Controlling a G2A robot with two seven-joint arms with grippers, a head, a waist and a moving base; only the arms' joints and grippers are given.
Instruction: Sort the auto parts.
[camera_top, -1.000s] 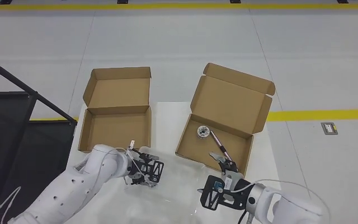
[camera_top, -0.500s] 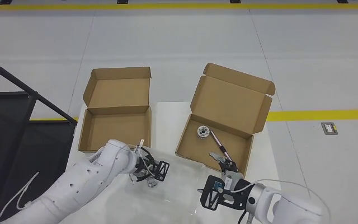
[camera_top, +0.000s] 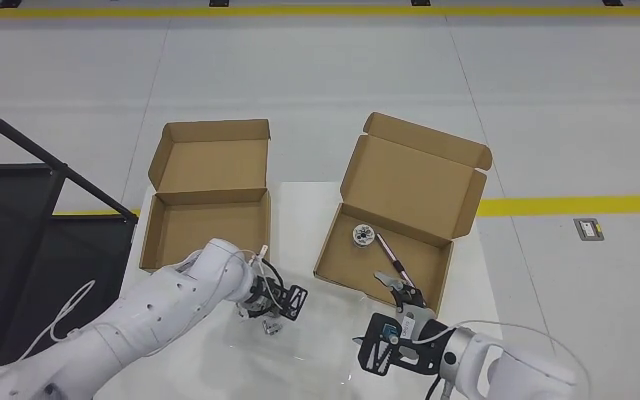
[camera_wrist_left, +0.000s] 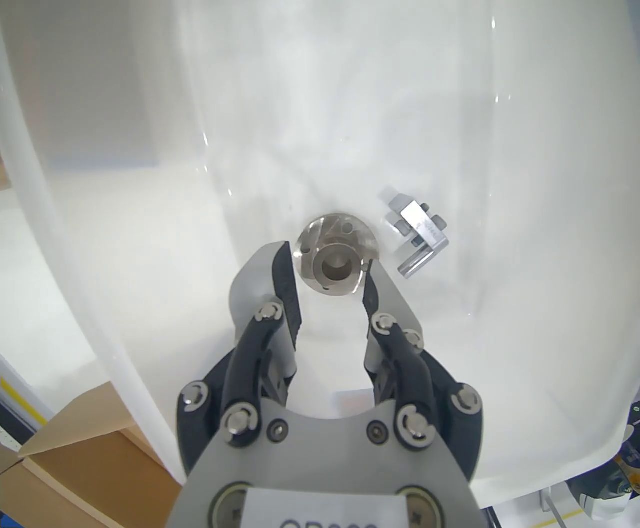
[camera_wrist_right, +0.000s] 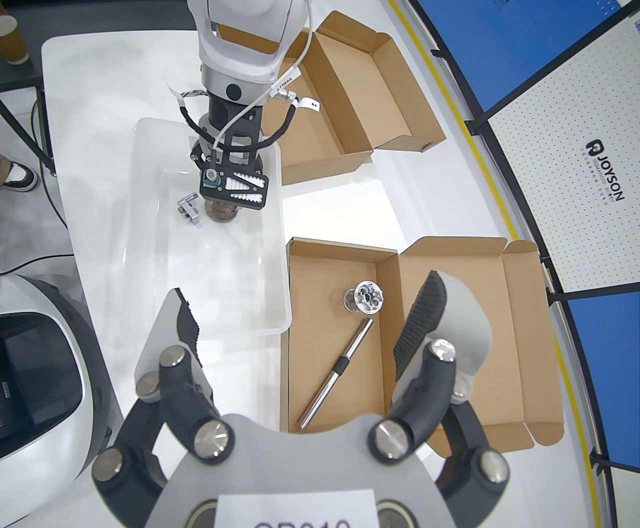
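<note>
Left gripper (camera_wrist_left: 327, 267) lowered, astride hub (camera_wrist_left: 336, 235); seemingly unclamped

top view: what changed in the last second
The left arm swung toward the table's middle, carrying the left gripper along the tray. Its open jaws now straddle the hub, beside the bracket. Nothing was gripped or released. The right gripper, left box, right box, and the rod and round part inside it stayed put.
</note>
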